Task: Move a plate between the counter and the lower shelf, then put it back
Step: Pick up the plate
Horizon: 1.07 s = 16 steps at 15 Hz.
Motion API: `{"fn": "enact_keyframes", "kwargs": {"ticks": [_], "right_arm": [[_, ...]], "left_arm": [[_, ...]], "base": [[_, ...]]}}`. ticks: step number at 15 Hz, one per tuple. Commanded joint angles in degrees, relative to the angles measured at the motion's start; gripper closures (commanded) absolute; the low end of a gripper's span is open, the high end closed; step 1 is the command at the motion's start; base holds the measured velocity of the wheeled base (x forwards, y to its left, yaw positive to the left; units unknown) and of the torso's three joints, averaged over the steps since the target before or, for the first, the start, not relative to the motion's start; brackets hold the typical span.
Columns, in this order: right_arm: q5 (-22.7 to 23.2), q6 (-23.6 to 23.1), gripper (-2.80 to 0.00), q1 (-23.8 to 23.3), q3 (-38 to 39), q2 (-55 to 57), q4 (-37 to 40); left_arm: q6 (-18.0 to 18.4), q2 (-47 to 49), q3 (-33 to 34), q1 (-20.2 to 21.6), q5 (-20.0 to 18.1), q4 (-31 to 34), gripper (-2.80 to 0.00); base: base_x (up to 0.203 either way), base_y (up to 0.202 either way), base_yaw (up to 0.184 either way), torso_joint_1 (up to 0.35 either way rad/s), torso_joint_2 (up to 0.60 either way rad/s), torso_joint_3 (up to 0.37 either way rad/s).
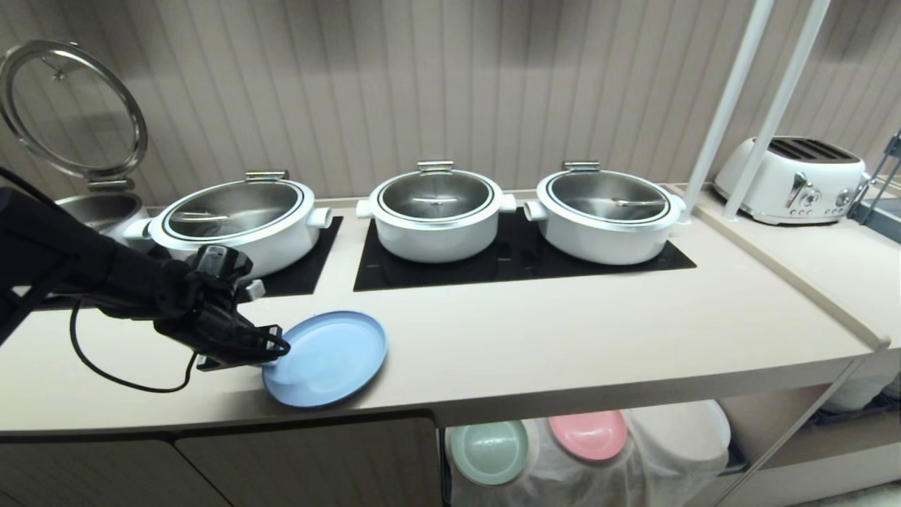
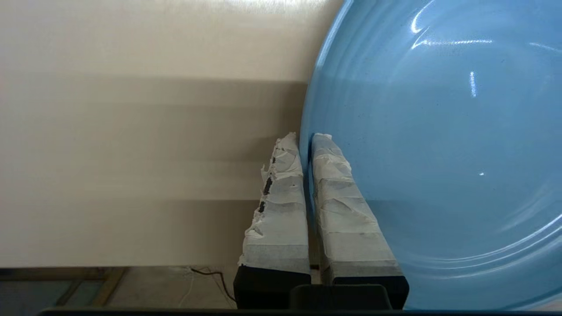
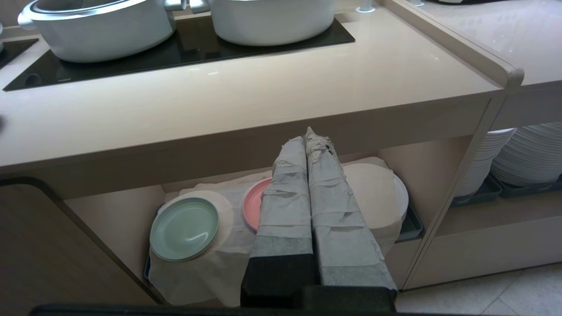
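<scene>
The light-blue plate [image 1: 331, 359] is held tilted just above the beige counter [image 1: 563, 338] near its front edge, left of centre. My left gripper [image 1: 273, 350] comes in from the left and is shut on the plate's left rim. In the left wrist view the taped fingers [image 2: 281, 197] pinch the rim of the plate [image 2: 439, 153], one outside it and one on its inner face. My right gripper [image 3: 307, 138] is shut on nothing and hangs in front of the lower shelf [image 3: 105, 206], below the counter [image 3: 263, 101]. The lower shelf [image 1: 676, 436] shows under the counter edge.
Three white lidded pots [image 1: 436, 211] stand on black cooktop panels [image 1: 507, 267] behind the plate. An open lid [image 1: 70, 105] stands far left, a toaster [image 1: 795, 179] far right beside two white poles [image 1: 732, 105]. A mint-green plate [image 3: 184, 228] and a pink plate [image 3: 254, 204] lie on the shelf cloth.
</scene>
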Motion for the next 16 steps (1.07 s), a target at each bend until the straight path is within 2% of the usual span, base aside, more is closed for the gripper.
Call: {"fn": "enact_keyframes", "kwargs": {"ticks": [1,13,16], "right_arm": [[-0.01,0.03,0.00,-0.03,0.00,0.00,-0.02],[-0.01,0.03,0.00,-0.03,0.00,0.00,-0.02],[-0.01,0.03,0.00,-0.03,0.00,0.00,-0.02]], "left_arm": [[-1.07,-3.09,2.32,-0.06,-0.04,-0.10,0.00],[-9.87,-15.42,15.11,0.21,-2.48,-0.10,0.00],[-12.03,-18.16,17.89,1.01,-4.14,-0.10,0.00]], "base": [[0.000,0.000,0.000,0.000,0.00,0.000],[0.000,0.000,0.000,0.000,0.00,0.000],[0.000,0.000,0.000,0.000,0.00,0.000]]}}
